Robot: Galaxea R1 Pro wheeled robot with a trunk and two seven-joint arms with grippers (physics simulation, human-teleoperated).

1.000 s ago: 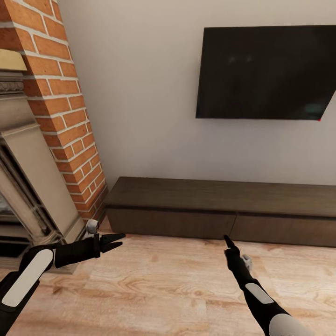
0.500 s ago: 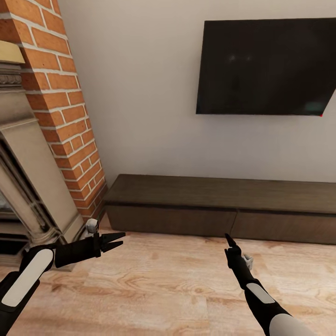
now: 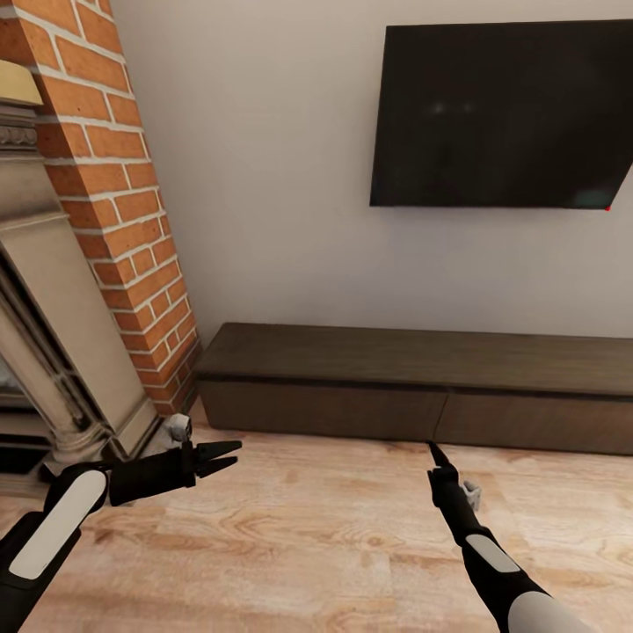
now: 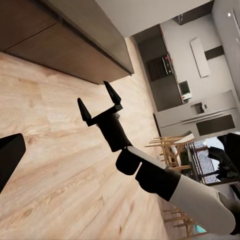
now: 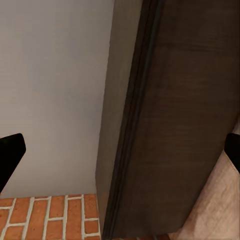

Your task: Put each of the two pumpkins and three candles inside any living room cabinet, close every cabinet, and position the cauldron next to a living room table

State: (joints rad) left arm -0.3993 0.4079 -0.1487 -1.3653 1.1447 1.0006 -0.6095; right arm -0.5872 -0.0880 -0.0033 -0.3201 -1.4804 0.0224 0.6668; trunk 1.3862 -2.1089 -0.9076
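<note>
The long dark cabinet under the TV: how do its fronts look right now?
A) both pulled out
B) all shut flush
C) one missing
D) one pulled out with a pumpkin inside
B: in the head view the cabinet shows flat fronts lying flush in one line, split by a thin seam, with no pale interior exposed below the TV.

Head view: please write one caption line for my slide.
Both open grippers, left and right, hover above the wooden floor before the closed cabinet.
</note>
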